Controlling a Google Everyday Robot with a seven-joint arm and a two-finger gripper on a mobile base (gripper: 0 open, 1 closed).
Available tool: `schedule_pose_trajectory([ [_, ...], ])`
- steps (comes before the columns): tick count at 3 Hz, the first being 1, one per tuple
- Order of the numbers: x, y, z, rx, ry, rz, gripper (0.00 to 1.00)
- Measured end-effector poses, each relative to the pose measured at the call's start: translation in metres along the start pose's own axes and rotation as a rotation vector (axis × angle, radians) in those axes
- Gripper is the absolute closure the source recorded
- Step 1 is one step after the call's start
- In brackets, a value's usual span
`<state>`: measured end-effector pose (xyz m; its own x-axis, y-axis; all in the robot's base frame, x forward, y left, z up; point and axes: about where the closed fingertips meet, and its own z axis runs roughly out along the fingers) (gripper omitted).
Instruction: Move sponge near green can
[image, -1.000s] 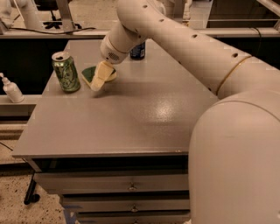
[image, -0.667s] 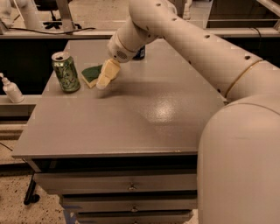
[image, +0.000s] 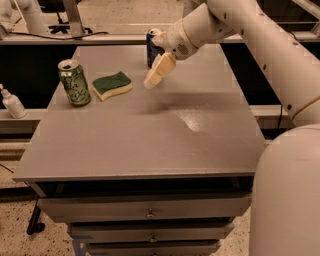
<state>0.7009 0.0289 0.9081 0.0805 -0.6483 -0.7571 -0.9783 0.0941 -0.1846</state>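
Observation:
The sponge (image: 112, 85), dark green on top with a pale yellow base, lies flat on the grey table (image: 150, 145) at the back left. It sits just right of the green can (image: 74, 82), which stands upright with a small gap between them. My gripper (image: 156, 74) hangs above the table to the right of the sponge, clear of it and holding nothing.
A dark blue can (image: 151, 47) stands at the back, partly hidden behind my wrist. A white bottle (image: 11, 102) stands on a lower shelf off the table's left edge. Drawers (image: 150, 212) sit under the tabletop. My arm fills the right side.
The gripper was down at the sponge next to the green can. It has since drawn back to the right and up, leaving the sponge lying on the table.

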Motion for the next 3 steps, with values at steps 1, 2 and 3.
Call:
schedule_pose_trajectory([
  [1,0.002,-0.006,-0.055,0.008,-0.007,-0.056,0.00],
  [2,0.011,-0.001,-0.096,-0.015,0.036,-0.153,0.00],
  [3,0.011,-0.001,-0.096,-0.015,0.036,-0.153,0.00],
])
